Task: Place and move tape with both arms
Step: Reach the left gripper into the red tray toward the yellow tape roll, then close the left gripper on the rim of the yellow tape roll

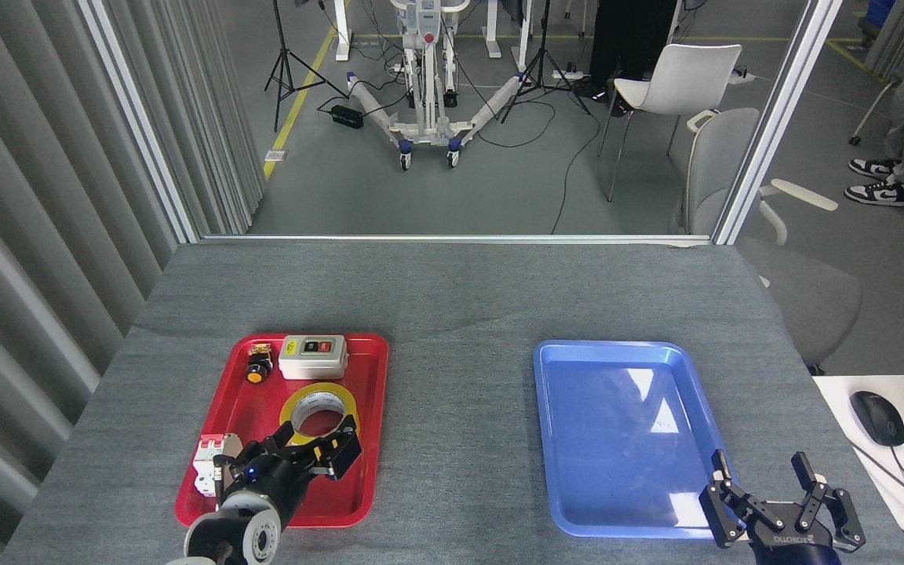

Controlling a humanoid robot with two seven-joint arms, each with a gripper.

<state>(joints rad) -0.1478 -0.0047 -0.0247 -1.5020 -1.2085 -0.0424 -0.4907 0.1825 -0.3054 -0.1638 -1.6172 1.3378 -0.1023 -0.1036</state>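
Robotics lab: tripods point(283, 59), floor cables point(570, 169)

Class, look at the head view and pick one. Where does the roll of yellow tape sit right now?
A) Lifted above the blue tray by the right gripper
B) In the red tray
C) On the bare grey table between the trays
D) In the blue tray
B: the tape lies in the red tray, with the left gripper reaching over its near edge.

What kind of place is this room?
Most likely a robotics lab or test space: a work table with sorting trays, camera tripods and cables on the floor, and a wheeled equipment stand behind.
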